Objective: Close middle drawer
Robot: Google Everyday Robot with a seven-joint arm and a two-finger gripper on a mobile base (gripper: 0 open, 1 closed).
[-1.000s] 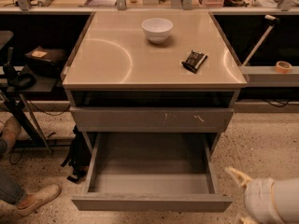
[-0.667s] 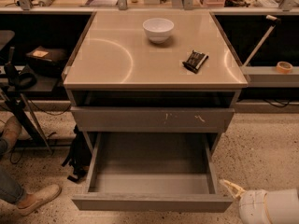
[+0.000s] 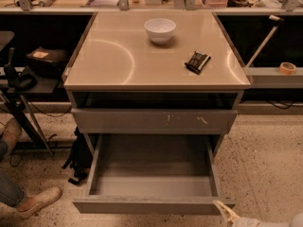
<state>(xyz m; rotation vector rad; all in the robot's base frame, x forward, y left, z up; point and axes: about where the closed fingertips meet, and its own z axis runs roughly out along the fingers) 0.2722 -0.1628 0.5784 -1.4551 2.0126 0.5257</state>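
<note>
The middle drawer [image 3: 151,205] is pulled far out of the cabinet at the bottom centre. Its plain grey front faces me and its deep grey box [image 3: 152,167] holds nothing. Above it sits the grey drawer front with whitish scratch marks [image 3: 154,121], pushed in. My gripper [image 3: 225,213] shows only as a pale tip at the bottom right edge, just below and beside the drawer front's right corner. The rest of my arm is out of view.
On the beige cabinet top [image 3: 113,56] stand a white bowl [image 3: 160,30] and a small black object [image 3: 197,62]. A black bag [image 3: 79,158] lies left of the cabinet, beside a person's shoe [image 3: 40,201]. A tape roll [image 3: 287,68] sits on the right shelf.
My gripper has dropped lower and moved left toward the drawer front's right corner. Most of my arm has left the view. The drawer has not moved.
</note>
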